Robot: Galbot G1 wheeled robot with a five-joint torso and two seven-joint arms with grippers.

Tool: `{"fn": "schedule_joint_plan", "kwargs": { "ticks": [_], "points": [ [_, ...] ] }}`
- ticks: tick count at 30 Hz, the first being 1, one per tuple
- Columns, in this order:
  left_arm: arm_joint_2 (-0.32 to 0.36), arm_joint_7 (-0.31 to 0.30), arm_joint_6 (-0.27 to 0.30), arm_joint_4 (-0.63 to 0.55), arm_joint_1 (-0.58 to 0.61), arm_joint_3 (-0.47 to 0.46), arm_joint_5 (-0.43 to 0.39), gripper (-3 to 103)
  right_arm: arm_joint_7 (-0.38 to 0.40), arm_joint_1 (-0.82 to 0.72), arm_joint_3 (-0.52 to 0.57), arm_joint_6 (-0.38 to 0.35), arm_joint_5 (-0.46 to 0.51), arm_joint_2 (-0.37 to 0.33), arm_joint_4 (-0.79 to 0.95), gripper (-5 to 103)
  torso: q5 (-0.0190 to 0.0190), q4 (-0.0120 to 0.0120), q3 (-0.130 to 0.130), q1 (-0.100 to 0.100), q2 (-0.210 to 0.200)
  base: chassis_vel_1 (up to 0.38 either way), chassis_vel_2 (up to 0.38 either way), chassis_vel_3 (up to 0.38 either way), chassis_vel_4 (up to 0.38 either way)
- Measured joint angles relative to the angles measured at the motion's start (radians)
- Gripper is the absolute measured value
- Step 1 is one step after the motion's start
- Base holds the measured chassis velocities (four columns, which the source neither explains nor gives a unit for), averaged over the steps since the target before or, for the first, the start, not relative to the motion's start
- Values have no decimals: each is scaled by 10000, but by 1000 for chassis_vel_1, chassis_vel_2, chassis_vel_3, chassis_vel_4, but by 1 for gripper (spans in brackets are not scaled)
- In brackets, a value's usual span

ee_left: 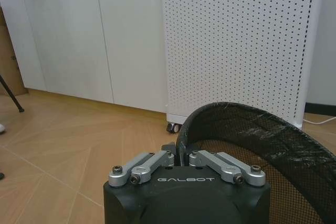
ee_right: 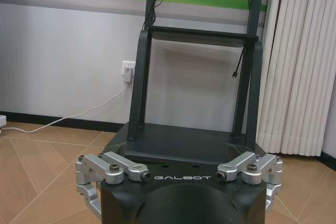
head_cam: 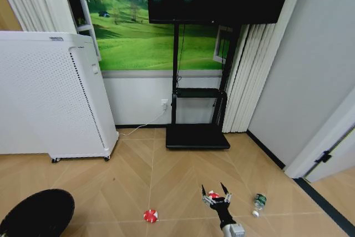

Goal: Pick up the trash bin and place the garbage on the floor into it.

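Left gripper (ee_left: 179, 157): matte black housing with rounded shoulders, "GALBOT" printed in pale letters on the upper face. Two pairs of brushed silver linkage bars sit on top, each secured by dark socket-head screws. Right gripper (ee_right: 178, 182): identical black housing and "GALBOT" marking, silver linkages with matching screws, angular silver brackets at both outer edges. In the head view its dark pointed fingertips (head_cam: 203, 190) top a slim black wrist with a grey collar.
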Motion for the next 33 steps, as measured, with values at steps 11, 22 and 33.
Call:
{"fn": "schedule_joint_plan", "kwargs": {
  "ticks": [11,22,33],
  "points": [
    [-39,101,-31,2,-28,61,26,7,-142,-44,-61,85,-39,57,-5,100,0,0,1,1,1,99,80,-88,-91],
    [-46,77,-48,-19,-42,74,37,7,-188,-43,-157,93,-118,122,-43,100,0,1,1,1,2,237,228,-229,-240],
    [64,82,-73,-310,-77,190,95,7,-69,492,-529,-58,-137,137,-515,100,0,0,0,0,3,313,314,-316,-317]
  ]
}}
